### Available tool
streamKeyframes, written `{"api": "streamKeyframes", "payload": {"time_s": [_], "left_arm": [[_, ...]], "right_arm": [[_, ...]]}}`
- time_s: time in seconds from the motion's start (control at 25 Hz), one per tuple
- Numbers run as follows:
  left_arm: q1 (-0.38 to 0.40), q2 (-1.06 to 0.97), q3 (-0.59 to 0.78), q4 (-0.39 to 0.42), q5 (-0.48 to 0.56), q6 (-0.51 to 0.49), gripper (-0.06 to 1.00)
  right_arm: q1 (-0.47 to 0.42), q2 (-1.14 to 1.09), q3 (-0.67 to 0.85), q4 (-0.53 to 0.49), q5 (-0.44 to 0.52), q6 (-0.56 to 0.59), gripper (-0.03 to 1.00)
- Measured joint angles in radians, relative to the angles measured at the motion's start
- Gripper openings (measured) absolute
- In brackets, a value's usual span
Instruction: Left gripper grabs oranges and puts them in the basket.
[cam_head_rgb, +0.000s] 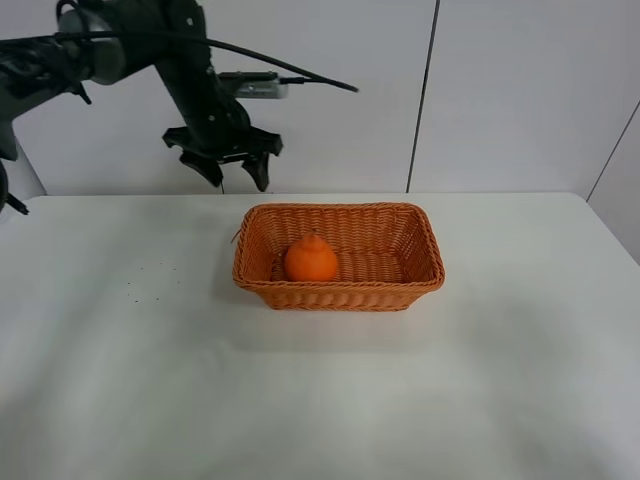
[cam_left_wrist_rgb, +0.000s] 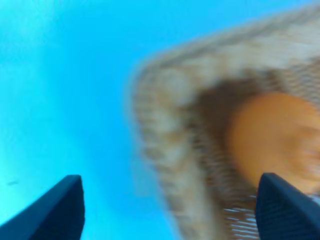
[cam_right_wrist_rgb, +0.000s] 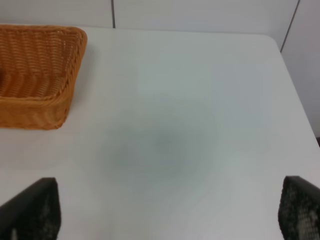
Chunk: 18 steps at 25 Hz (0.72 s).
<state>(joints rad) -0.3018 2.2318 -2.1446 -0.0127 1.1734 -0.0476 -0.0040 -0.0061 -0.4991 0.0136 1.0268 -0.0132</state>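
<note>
The orange (cam_head_rgb: 310, 259) lies inside the wicker basket (cam_head_rgb: 420, 262), in its left half. My left gripper (cam_head_rgb: 236, 172) is open and empty, raised above the table behind the basket's left corner. The left wrist view is blurred and shows the basket's corner (cam_left_wrist_rgb: 170, 150) with the orange (cam_left_wrist_rgb: 275, 140) inside, between my two open fingertips (cam_left_wrist_rgb: 60, 210). My right gripper (cam_right_wrist_rgb: 165, 212) is open and empty above bare table; the basket's end (cam_right_wrist_rgb: 45, 75) shows in that view. The right arm is out of the exterior view.
The white table (cam_head_rgb: 150, 350) spreads around the basket. A white panelled wall (cam_head_rgb: 500, 90) stands behind it. The table's right edge (cam_right_wrist_rgb: 295, 90) shows in the right wrist view.
</note>
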Motion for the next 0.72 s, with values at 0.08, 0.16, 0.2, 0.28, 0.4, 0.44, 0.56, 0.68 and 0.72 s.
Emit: {"api": "streamKeyframes", "payload": {"time_s": [0.08,0.16,0.2,0.28,0.4,0.44,0.56,0.68,0.72], "left_arm": [[0.059,0.001,0.000,0.006,-0.001,0.010,0.81],[0.114,0.001,0.000,0.005,-0.005,0.025,0.81],[0.136,0.001,0.000,0.005,-0.006,0.027,0.81],[0.188,0.001,0.000,0.005,-0.005,0.029,0.81],[0.254,0.001,0.000,-0.014,0.006,0.029,0.81],[0.271,0.001,0.000,-0.023,0.011,0.029,0.81],[0.286,-0.009,0.009,-0.031,0.012,0.029,0.81],[0.280,-0.056,0.055,-0.041,0.012,0.029,0.81],[0.276,-0.081,0.079,-0.043,0.013,0.029,0.81]], "right_arm": [[0.000,0.000,0.000,0.000,0.000,0.000,0.69],[0.000,0.000,0.000,0.000,0.000,0.000,0.69],[0.000,0.000,0.000,0.000,0.000,0.000,0.69],[0.000,0.000,0.000,0.000,0.000,0.000,0.69],[0.000,0.000,0.000,0.000,0.000,0.000,0.69],[0.000,0.000,0.000,0.000,0.000,0.000,0.69],[0.000,0.000,0.000,0.000,0.000,0.000,0.69],[0.000,0.000,0.000,0.000,0.000,0.000,0.69],[0.000,0.000,0.000,0.000,0.000,0.000,0.69]]}}
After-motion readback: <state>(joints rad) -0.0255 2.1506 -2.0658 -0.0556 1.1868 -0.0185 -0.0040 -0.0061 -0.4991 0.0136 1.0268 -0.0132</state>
